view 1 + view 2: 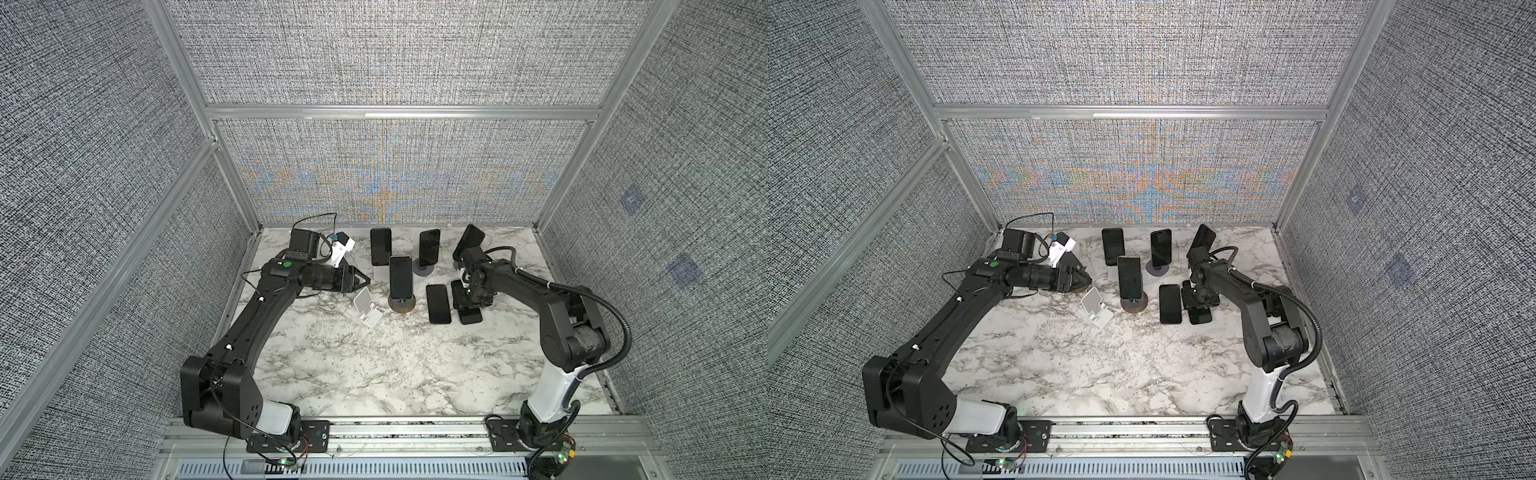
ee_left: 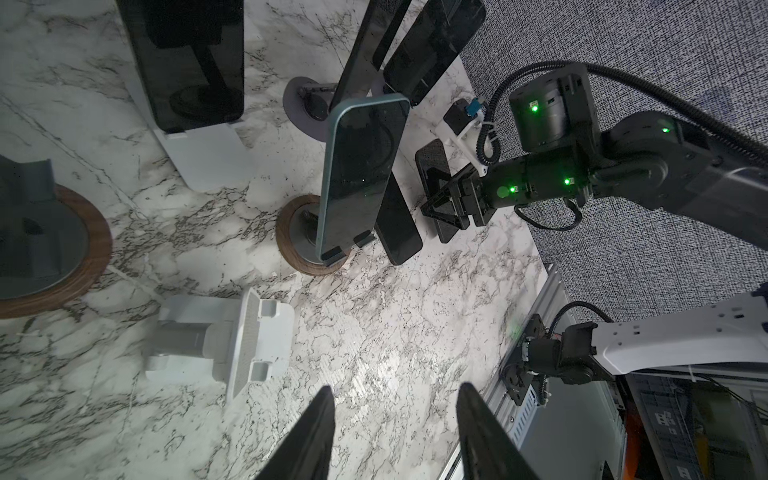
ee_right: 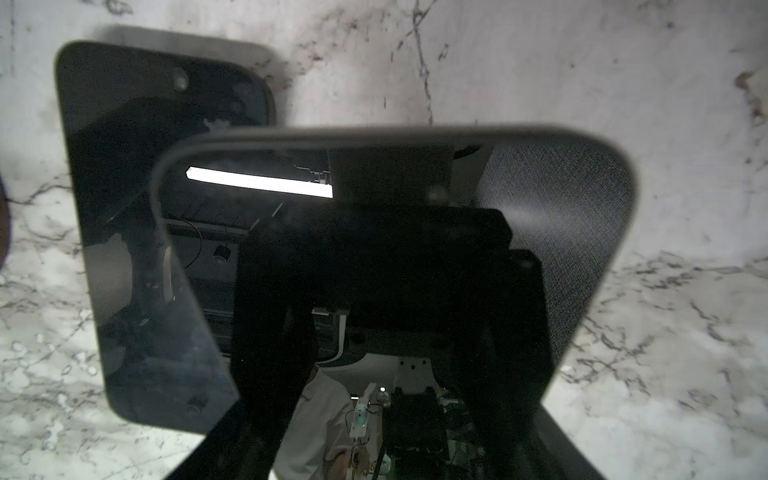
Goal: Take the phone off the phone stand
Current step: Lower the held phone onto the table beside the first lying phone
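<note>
A white marble-patterned table (image 1: 374,374) with grey veining is forming the floor of a booth. Grey woven fabric panels (image 1: 395,54) in an aluminium frame (image 1: 403,111) are closing it in at 9, 12 and 3 o'clock. A slotted aluminium rail (image 1: 415,432) carrying both arm bases is running along 6 o'clock. Coloured moiré is shimmering on the lower 12 o'clock panel.

The right gripper (image 1: 468,306) is pointing down at about 2 o'clock from the table's middle. Its fingers are clamping the long edges of a black phone (image 3: 561,228), which is sitting clear of every stand; whether it is touching the table I cannot tell. A flat phone (image 1: 438,304) is lying just beside it at its 9 o'clock.

The left gripper (image 1: 366,280) is hovering at 10 o'clock, its fingers (image 2: 311,436) apart and holding nothing, with an empty white stand (image 1: 365,309) just beside it at 6 o'clock. A blue-edged phone (image 1: 400,276) is leaning on a wood-rimmed stand (image 1: 401,305) near the middle. A back row of phones (image 1: 429,247) is standing propped toward 12 o'clock.
</note>
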Available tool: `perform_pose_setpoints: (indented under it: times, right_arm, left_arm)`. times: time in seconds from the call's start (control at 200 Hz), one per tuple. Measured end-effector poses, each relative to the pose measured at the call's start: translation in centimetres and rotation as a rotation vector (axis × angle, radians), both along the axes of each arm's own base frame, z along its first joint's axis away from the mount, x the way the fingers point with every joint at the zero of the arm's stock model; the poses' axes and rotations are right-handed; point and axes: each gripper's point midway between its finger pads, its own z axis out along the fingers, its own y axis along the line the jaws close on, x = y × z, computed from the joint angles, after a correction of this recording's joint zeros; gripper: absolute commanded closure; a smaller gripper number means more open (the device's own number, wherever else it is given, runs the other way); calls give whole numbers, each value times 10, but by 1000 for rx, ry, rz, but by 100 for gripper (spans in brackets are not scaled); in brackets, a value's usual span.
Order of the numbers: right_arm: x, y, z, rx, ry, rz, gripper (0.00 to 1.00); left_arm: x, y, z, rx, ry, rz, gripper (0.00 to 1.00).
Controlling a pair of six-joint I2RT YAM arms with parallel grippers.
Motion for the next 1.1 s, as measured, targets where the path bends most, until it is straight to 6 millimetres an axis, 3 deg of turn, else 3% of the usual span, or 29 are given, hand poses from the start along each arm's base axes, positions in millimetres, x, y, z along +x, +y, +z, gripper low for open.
perform_pose_setpoints:
  times: [0.57, 1.1]
  right_arm:
    - [6, 4, -13, 4, 11, -23, 40]
    - [5, 4, -18, 28, 27, -52, 28]
  left_arm:
    - [1, 2, -4, 22, 3, 9, 51]
    - [0, 5, -8, 45, 14, 16, 54]
